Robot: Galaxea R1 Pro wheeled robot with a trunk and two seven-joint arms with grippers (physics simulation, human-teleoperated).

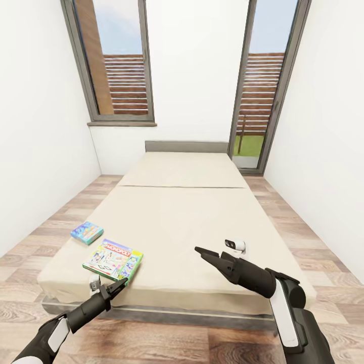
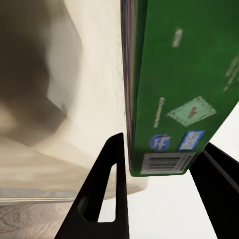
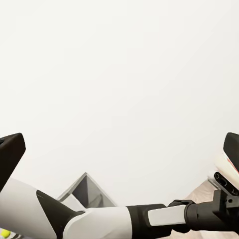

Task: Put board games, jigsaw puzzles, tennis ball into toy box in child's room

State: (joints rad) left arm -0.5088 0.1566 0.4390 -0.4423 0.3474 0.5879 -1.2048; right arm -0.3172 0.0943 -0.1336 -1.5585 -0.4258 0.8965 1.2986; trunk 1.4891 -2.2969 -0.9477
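Left gripper gripping green-edged board game

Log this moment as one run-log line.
left gripper: closed on green-edged board game edge | right gripper: open, empty, above bed | blue board game: on bed

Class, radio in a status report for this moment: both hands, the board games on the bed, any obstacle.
Left hand closed, gripping edge of green-edged board game. Right hand open, empty, above bed. Blue board game untouched near the bed's left edge. No obstruction seen.
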